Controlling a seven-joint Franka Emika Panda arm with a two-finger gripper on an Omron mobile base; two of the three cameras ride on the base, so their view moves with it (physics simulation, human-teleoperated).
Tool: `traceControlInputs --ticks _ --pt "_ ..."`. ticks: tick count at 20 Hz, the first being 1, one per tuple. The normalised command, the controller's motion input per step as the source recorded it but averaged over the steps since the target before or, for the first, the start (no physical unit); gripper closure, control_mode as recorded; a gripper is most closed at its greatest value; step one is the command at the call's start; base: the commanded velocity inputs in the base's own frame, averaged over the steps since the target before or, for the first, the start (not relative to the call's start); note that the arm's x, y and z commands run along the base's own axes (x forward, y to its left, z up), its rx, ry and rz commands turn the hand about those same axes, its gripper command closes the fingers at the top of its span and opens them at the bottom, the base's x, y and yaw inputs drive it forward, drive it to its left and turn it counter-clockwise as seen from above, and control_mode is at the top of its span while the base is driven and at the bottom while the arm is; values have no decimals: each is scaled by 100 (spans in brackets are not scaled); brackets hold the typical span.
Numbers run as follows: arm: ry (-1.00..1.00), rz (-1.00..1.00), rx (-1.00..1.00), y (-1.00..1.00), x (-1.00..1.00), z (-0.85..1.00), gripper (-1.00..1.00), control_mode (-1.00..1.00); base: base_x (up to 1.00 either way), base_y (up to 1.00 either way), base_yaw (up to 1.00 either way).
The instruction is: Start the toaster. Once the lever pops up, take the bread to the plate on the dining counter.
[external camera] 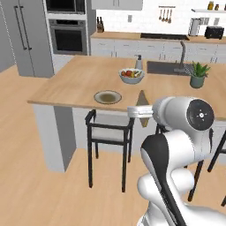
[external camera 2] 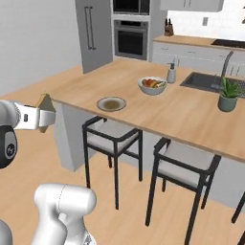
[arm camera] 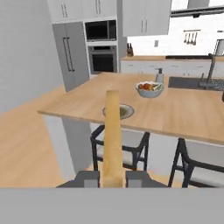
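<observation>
Bread (arm camera: 113, 135), thin tan slice seen edge-on, clamped upright in end effector (arm camera: 113, 178).

Light wood plank floor (external camera: 26, 176) throughout. At 12 o'clock, a white tiled back wall (external camera: 145, 17) with utensils hanging (external camera: 165, 15) from a rail. At 11 o'clock, a tall grey fridge (external camera: 26, 35) beside a built-in black oven (external camera: 68, 37) with a microwave above. White upper cabinets (arm camera: 144, 15). Wall counter with white drawers (external camera: 132, 46) running toward 1 o'clock. Black-framed stools with grey seats (external camera 2: 112, 134) stand tucked along the near edge of the island. Plain grey wall (external camera 2: 33, 43) at 9 o'clock. Even, shadowless light.
</observation>
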Motion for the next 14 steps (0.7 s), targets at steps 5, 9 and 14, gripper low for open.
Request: traceControlInputs --ticks 5,9,14 --pt "0 0 0 0 0 0 100 100 100 38 -29" --pt "0 0 0 0 0 0 100 100 100 42 -37" --pt "0 0 0 0 0 0 100 100 99 47 -31"
